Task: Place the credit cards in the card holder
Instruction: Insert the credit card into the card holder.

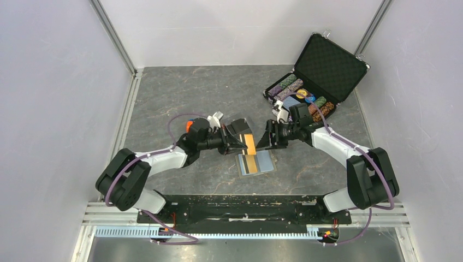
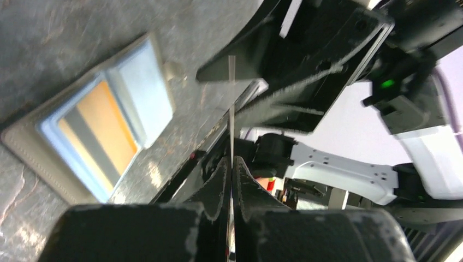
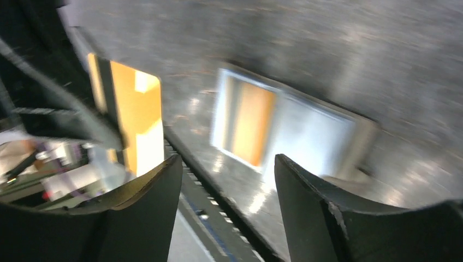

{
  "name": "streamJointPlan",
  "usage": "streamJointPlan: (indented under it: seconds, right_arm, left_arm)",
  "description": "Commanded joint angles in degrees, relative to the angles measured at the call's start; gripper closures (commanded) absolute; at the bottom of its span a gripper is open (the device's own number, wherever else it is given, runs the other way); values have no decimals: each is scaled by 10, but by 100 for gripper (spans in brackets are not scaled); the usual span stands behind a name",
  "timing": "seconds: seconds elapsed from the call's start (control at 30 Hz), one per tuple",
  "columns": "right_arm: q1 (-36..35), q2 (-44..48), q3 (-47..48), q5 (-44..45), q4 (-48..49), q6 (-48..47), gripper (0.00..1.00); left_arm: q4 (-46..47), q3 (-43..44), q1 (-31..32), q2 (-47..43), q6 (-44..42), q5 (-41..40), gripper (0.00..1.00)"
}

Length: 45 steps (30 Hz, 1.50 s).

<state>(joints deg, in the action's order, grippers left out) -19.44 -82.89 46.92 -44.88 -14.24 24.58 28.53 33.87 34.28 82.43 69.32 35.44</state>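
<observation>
The left arm point(image 1: 158, 161) and right arm point(image 1: 338, 144) wear white shells between bulky black joints. Each trails a looping purple cable point(image 1: 170, 130). The black fingers point(image 3: 327, 218) look scuffed at the edges. A small green light point(image 2: 387, 83) glows, perhaps on the right wrist.

Overhead plus 2 wrist close-ups, card holder point(image 1: 266, 161) shared

grey marbled table point(image 1: 180, 93) carries the open card holder point(image 1: 266, 161) and black briefcase point(image 1: 330, 65).

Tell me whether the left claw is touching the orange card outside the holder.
Touching. The left wrist view shows the left claw shut on the orange card, seen edge-on, a finger against each face.
</observation>
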Motion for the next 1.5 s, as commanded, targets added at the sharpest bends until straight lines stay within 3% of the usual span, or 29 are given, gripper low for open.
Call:
streamJointPlan:
  seconds: [0.0, 0.13, 0.37, 0.53, 0.7, 0.93, 1.47]
  right_arm:
    - [16, 15, 12, 162, -127, -132, 33]
    - [17, 26, -8, 250, -144, -172, 26]
    - [17, -7, -56, 207, -99, -175, 25]
    - [17, -4, -102, 160, -65, -151, 30]
    - [17, 22, -152, 113, -43, -127, 49]
    - [17, 55, -190, 91, -43, -111, 58]
    - [17, 55, -202, 82, -24, -97, 58]
  left_arm:
    - [-49, -10, 43, 13, -39, -35, 98]
    - [-82, -1, 85, 40, -55, -66, 98]
    - [-106, -12, 119, 53, -61, -114, 98]
    - [-95, -25, 119, 67, -67, -118, 98]
    - [-91, -33, 119, 72, -73, -120, 98]
    - [-90, -31, 119, 73, -88, -125, 98]
    - [-68, 2, 113, 82, -115, -100, 98]
